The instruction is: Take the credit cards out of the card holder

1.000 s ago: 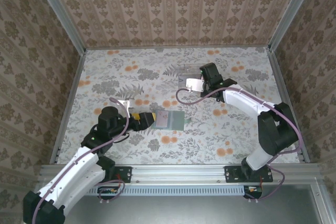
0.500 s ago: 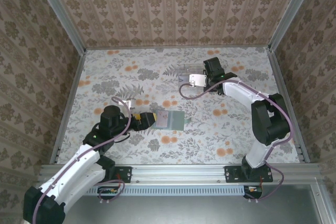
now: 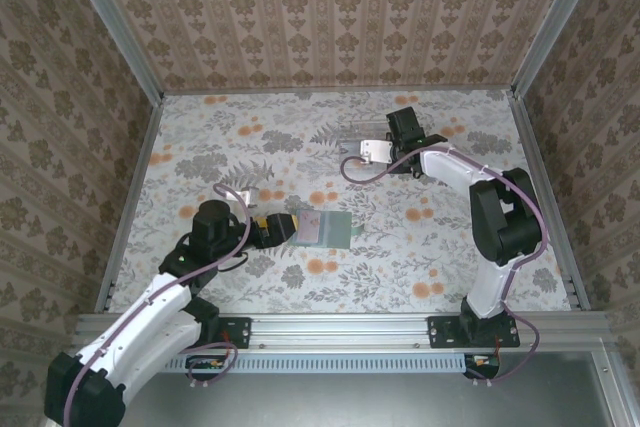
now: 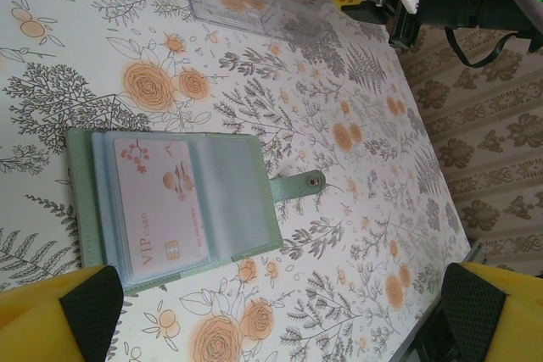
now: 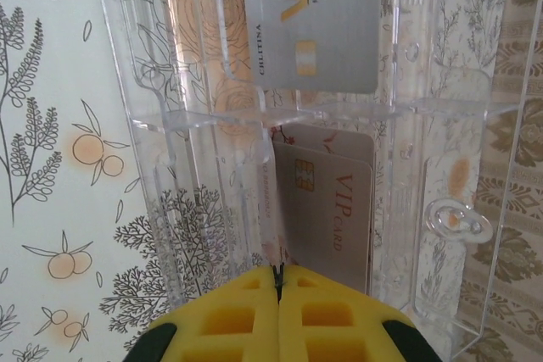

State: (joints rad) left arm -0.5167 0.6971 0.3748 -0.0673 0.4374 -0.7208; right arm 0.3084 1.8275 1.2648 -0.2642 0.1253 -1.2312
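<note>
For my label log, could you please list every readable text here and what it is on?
"VIP CARD": pink card in the card holder.
"VIP CARD": pale card in the clear tray.
"CHLITINA", cut-off "VI": grey card; its other small print is cropped, unreadable.

**Even, diffuse light; near foregrounds soft**

Top view: bright, flat light over the floral-patterned bench. Shadows under both arms are faint and soft-edged. Fine detail is coarse, so small things are hard to read.

Left wrist view: well lit. The flat grey-green card holder is crisp, and the print on the pale pink plastic card is legible. The yellow fingers of the left gripper blur at the bottom corners.

Right wrist view: the clear plastic tray shows bright streaks along its ribs, and the pattern behind it wavers. The right gripper is close to the lens and slightly soft.
</note>
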